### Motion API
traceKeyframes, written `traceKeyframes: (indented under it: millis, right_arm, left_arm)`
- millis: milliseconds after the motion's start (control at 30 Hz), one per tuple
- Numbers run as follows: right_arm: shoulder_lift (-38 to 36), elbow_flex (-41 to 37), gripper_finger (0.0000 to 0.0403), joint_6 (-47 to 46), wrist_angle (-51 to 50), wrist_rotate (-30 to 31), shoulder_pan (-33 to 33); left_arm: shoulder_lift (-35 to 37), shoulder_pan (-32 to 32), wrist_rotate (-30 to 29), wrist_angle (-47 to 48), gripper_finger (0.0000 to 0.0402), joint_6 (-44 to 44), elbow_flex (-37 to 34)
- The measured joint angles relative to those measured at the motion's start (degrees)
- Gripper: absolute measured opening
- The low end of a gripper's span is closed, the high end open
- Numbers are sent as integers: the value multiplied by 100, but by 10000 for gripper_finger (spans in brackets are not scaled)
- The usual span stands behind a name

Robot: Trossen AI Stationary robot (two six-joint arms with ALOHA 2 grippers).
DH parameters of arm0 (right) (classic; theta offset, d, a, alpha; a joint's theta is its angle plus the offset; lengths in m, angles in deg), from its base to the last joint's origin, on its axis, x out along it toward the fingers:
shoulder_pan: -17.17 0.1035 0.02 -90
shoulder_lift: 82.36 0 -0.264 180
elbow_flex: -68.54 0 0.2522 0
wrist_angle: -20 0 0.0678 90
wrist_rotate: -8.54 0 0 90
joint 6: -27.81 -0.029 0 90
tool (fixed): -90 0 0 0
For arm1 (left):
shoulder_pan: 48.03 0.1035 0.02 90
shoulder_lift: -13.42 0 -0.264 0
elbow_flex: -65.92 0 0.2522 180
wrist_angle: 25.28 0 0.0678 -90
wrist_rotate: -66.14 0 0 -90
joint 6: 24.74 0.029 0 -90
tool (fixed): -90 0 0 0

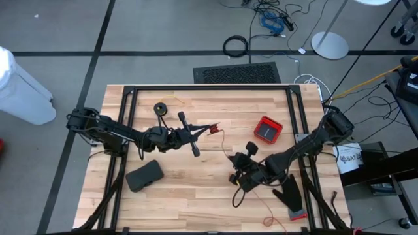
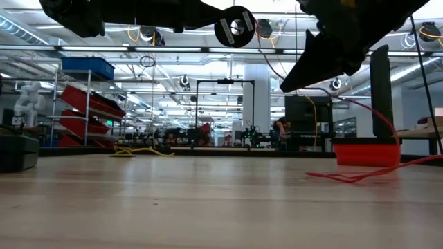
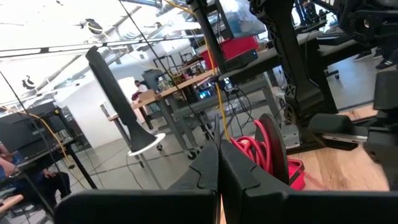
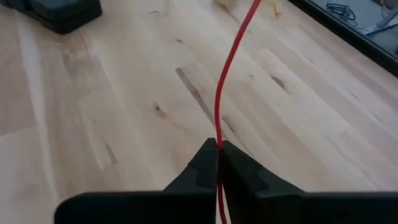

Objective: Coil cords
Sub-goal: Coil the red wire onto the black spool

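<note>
A thin red cord (image 1: pixel 224 145) runs from a small black spool (image 1: pixel 214 130) down to my right gripper (image 1: pixel 234 177). Its loose tail (image 1: pixel 264 214) lies on the wooden table near the front edge. My left gripper (image 1: pixel 208 130) is shut at the spool, well above the table's middle. In the low view the spool (image 2: pixel 234 28) hangs high with several red turns on it (image 3: pixel 258 149). My right gripper (image 4: pixel 217 148) is shut on the cord, lower and nearer the front. A second black spool (image 1: pixel 160 108) lies flat on the table at the far left. My left gripper (image 3: pixel 219 163) holds the spool (image 3: pixel 273 146) at its fingertips, roughly level, coming from the table's left. The spool is lifted clear of the table. The fingers hide which part they have. My right gripper pinches the red cord (image 4: pixel 219 127) between its two fingertips, slanting down from the table's right. A single strand crosses the fingers. It rises fairly straight toward the spool, and the rest (image 2: pixel 360 173) droops to the table behind.
A black pouch (image 1: pixel 145 175) lies at the front left, an open red box (image 1: pixel 268 129) to the right of centre, and a black glove (image 1: pixel 289 191) at the front right. Black frame rails (image 1: pixel 209 87) border the table. Bare wood lies between the arms.
</note>
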Motion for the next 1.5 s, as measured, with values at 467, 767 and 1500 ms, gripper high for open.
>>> traceKeyframes:
  millis: [467,767,1500]
  right_arm:
    - [0,2,1,1302,1242,-195,-1118]
    - [0,4,0,1830,2149,-488,-1215]
    - [-260,1782,0,2368,-394,348,-775]
  left_arm:
    - [0,40,313,-57,0,-293,0]
    - [0,202,289,138,0,-293,0]
    - [0,240,100,391,0,-236,0]
